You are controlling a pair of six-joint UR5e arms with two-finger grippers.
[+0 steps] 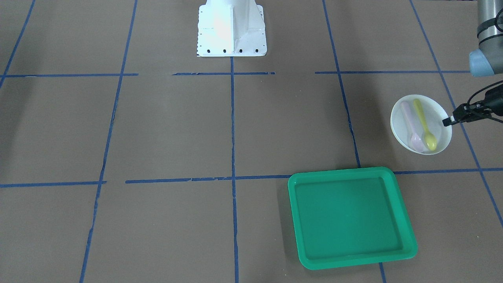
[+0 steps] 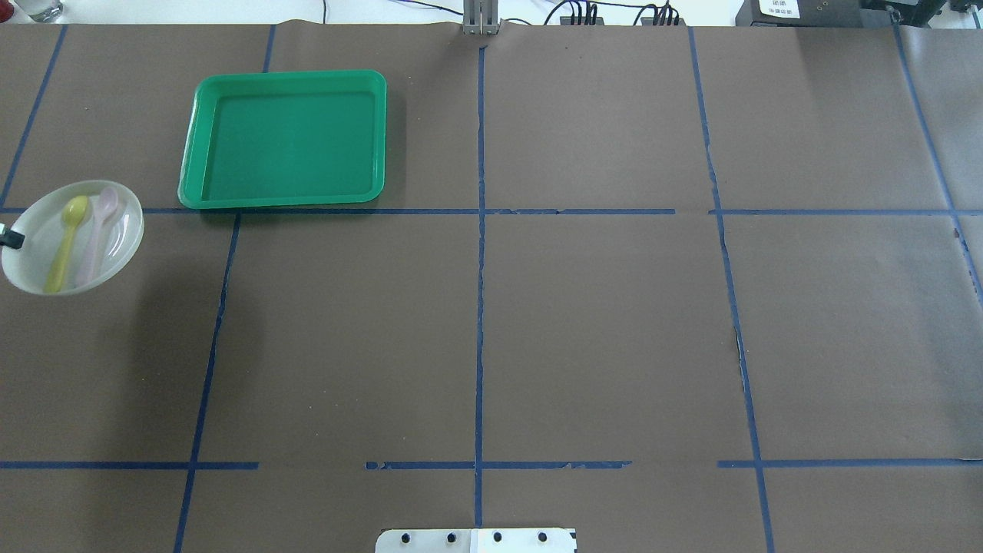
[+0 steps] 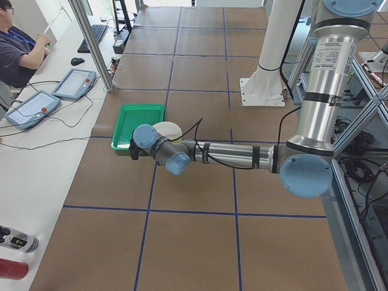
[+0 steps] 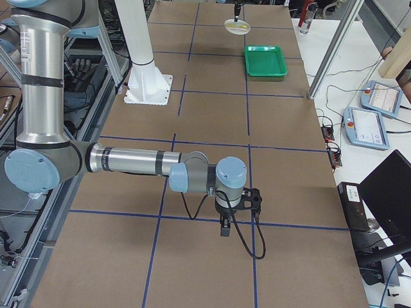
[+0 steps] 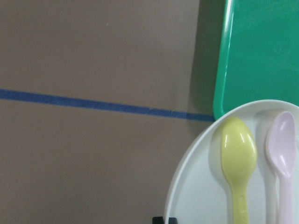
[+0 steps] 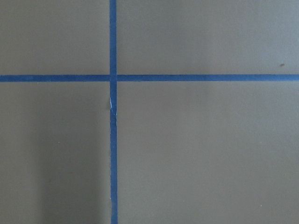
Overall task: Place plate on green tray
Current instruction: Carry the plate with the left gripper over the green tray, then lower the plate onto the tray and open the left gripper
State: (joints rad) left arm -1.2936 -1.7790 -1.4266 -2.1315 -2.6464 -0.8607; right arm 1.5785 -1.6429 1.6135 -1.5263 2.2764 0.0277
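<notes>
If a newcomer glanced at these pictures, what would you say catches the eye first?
The bright green tray stands out most, lying empty at the far left of the overhead view. Just beside it, not on it, the white plate carries a yellow spoon and a pink spoon, and the left hand grips its rim.

No legible text or numbers, white label [image 2: 778, 8] on dark box [image 2: 833, 11] too blurred to read

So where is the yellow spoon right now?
In the overhead view the yellow spoon lies in the white plate at the left edge, beside the pink spoon, near the green tray.
</notes>
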